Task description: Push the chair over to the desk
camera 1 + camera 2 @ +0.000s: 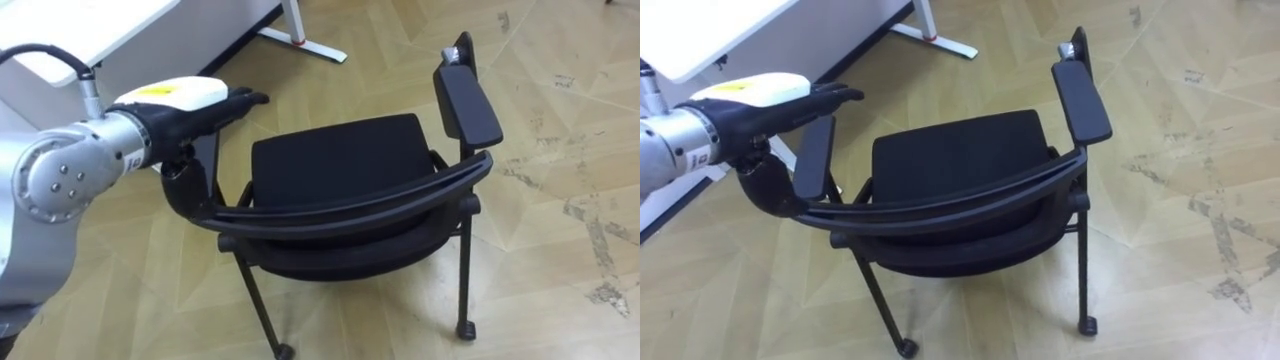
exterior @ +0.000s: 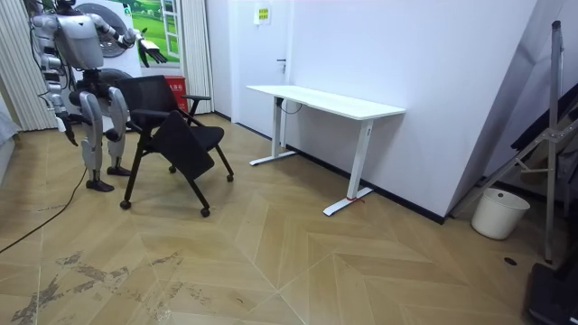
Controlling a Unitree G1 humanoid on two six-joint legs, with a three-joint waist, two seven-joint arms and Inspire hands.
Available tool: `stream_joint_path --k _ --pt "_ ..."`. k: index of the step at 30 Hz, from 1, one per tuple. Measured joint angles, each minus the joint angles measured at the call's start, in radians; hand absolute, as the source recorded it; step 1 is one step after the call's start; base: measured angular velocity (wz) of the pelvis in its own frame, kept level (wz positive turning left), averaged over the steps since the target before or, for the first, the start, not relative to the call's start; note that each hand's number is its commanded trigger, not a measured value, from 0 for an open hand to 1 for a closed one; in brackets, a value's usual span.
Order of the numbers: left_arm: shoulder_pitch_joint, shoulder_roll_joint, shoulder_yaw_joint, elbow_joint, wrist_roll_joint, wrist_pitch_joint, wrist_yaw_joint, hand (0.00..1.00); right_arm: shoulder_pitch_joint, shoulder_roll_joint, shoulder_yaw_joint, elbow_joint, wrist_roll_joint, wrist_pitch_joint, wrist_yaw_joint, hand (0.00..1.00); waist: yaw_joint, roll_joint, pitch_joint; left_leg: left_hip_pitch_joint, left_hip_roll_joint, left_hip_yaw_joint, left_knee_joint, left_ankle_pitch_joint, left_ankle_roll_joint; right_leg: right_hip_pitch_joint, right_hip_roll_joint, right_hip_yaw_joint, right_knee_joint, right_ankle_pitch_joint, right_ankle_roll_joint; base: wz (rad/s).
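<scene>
Right now my left hand lies open, fingers straight, over the black chair's left armrest. The chair stands on the wooden floor before me, near a white desk.

left eye view, right eye view: stereo pair on the robot's head, set slightly apart, close above the work, looking steeply down over the backrest of the black chair. shared between them: chair, left hand, white desk, wood floor. room view: standing camera, well off, roughly level, facing the white wall; shares chair, desk and floor, with the whole robot at the room view's left.
</scene>
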Motion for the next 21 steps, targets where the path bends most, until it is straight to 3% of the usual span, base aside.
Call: stream_joint_path --k 12,19,21 --pt "0.002 -0.002 -0.027 -0.01 -0.017 0.014 0.0 0.0 -0.004 0.0 -0.002 0.001 0.031 0.01 -0.004 0.0 -0.003 -0.008 0.0011 -0.007 0.0 0.003 0.002 0.0 0.0 -0.005 0.0 -0.001 -0.001 0.0 0.0 0.0" --pt "0.009 -0.04 -0.036 0.038 -0.017 0.017 0.0 0.0 -0.009 0.001 -0.001 0.0 0.049 0.015 -0.002 0.0 -0.013 -0.023 -0.002 -0.007 0.001 0.006 0.004 0.0 0.0 -0.004 0.0 -0.001 0.001 0.0 0.0 0.0" --pt "0.038 -0.059 -0.036 0.056 -0.015 0.018 0.002 0.0 -0.015 0.001 -0.001 -0.002 0.048 0.019 -0.003 0.0 -0.027 -0.025 -0.0032 -0.007 0.001 0.007 0.004 0.0 0.0 -0.004 0.001 -0.001 0.002 0.0 0.0 0.0"
